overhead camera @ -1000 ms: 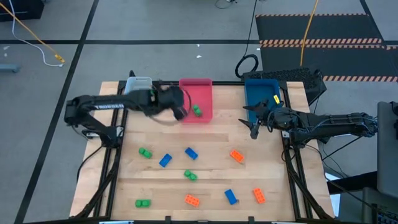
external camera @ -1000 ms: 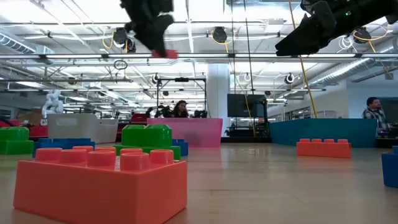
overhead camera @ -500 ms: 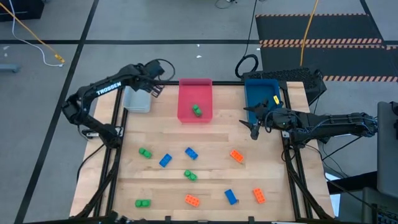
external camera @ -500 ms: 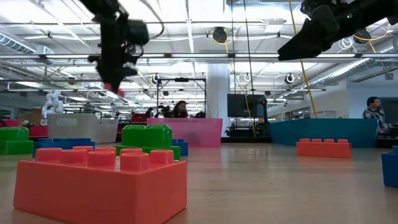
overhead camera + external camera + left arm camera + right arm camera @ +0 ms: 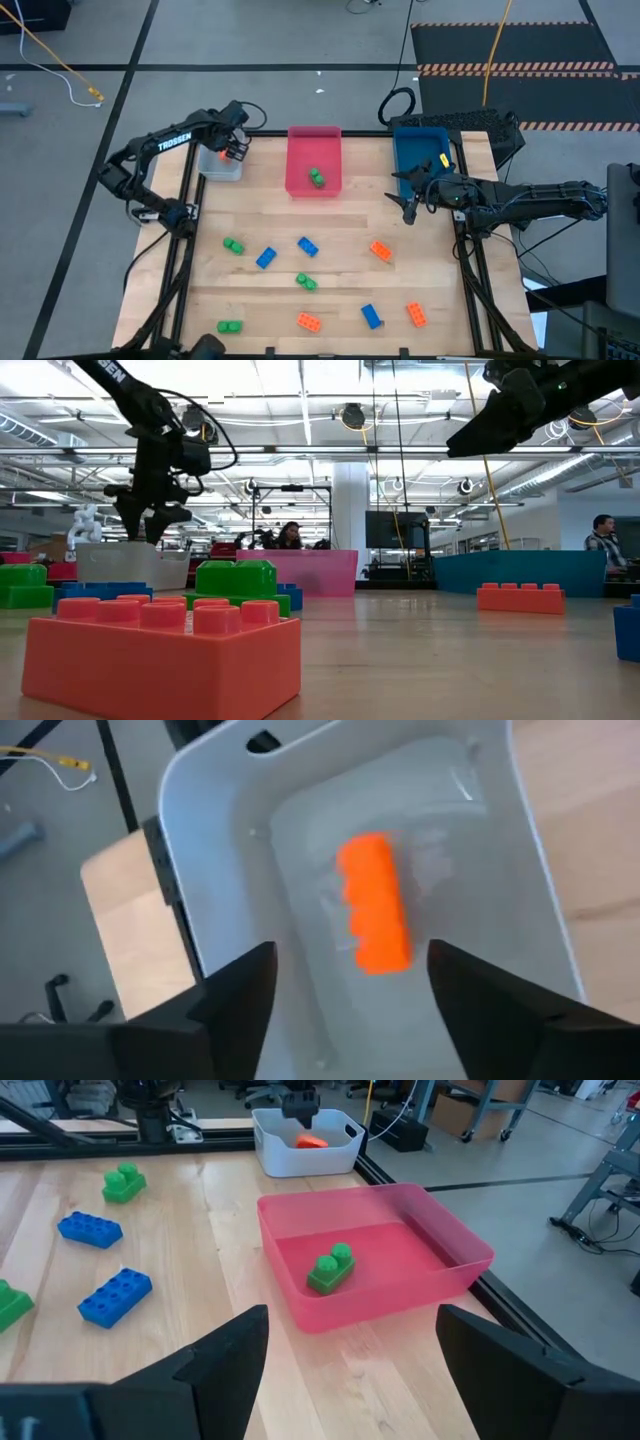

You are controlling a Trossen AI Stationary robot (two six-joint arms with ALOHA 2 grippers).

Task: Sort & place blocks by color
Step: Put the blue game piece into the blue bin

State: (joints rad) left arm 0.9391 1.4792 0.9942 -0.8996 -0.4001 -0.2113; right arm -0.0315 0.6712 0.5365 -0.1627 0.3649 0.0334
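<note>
My left gripper (image 5: 232, 150) hangs open over the grey tray (image 5: 218, 166) at the table's far left. An orange brick (image 5: 375, 916) shows inside that tray below the fingers, touching neither; whether it rests on the tray's floor I cannot tell. A green brick (image 5: 316, 178) lies in the pink tray (image 5: 314, 150). My right gripper (image 5: 408, 206) waits open above the table beside the blue tray (image 5: 420, 158). Several orange, green and blue bricks lie loose on the near half of the table, among them a blue one (image 5: 307, 246) and an orange one (image 5: 380, 250).
The three trays stand in a row along the far edge. Bare wood lies between the trays and the loose bricks. In the low view a big orange brick (image 5: 165, 650) fills the near left. People show in the room behind (image 5: 600, 540).
My left gripper has swung from the pink tray toward the table's left edge with the orange brick, has sunk over the grey tray and tipped downward. It has opened and let go of the brick, which is now inside the grey tray.
</note>
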